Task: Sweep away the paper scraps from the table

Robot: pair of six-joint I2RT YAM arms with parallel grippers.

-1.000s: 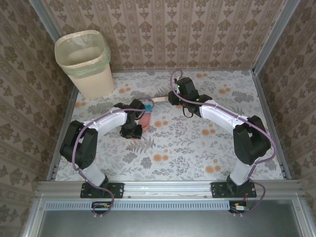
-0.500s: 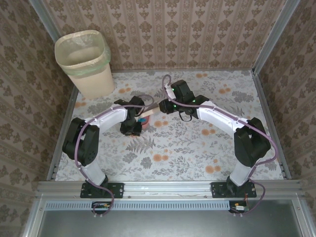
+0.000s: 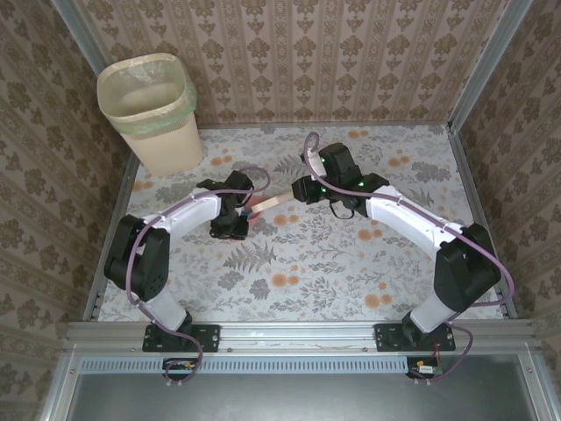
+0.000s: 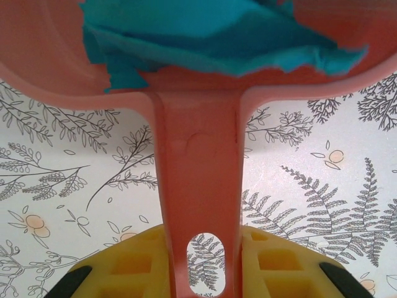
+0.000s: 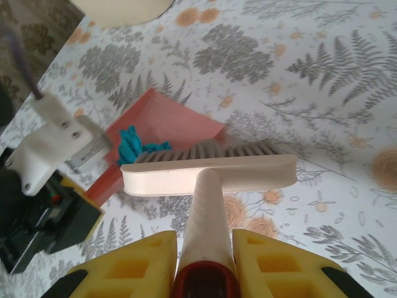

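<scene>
Both grippers pinch handles: left gripper on the dustpan, right gripper on the brush. Teal scraps lie inside the dustpan, with the bristles across its lip. Bin stands at the far-left corner of the table.

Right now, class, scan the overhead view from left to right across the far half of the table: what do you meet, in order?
Waste bin → pink dustpan → brush head → right arm's wrist.
</scene>
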